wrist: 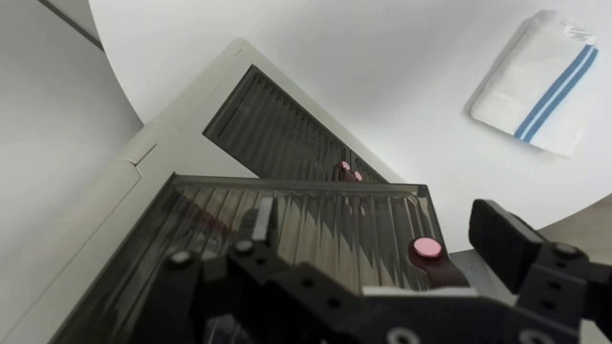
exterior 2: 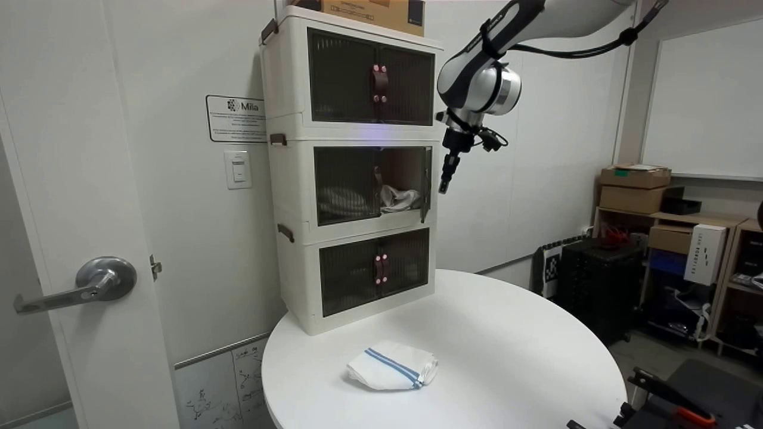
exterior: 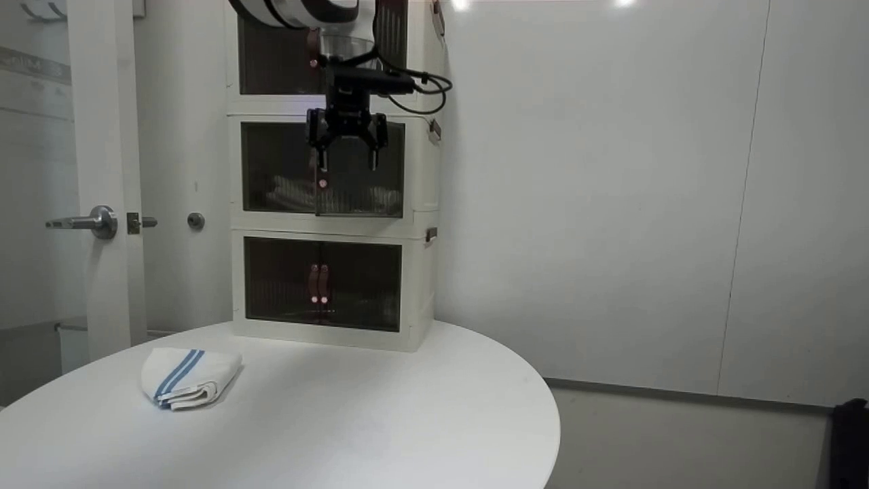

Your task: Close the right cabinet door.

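In an exterior view, a white three-tier cabinet [exterior: 417, 292] stands at the far edge of the round worktop [exterior: 380, 421], and a folded white towel [exterior: 190, 377] with blue stripes lies near the left edge. The right cabinet door [exterior: 360, 193], a dark see-through panel on the middle tier, is above the far edge; the gripper [exterior: 348, 163] points down and covers part of its upper half from here. In an exterior view, whitish cloth [exterior 2: 398, 199] shows inside the middle tier: the right cabinet door is swung outward, seen almost edge-on, and the left door [exterior 2: 349, 173] beside it is closed. The gripper's tips are just beside the swung door, with a slim gap between. In the wrist view, the fingers [wrist: 502, 246] are spread wide and hold nothing; one appears in front of the panel, the other past its free edge, with the dark red handle [wrist: 435, 266] showing between them, partly hidden. The worktop's edge curves down to the cabinet at the left, and the towel lies to the right, apart from the cabinet.
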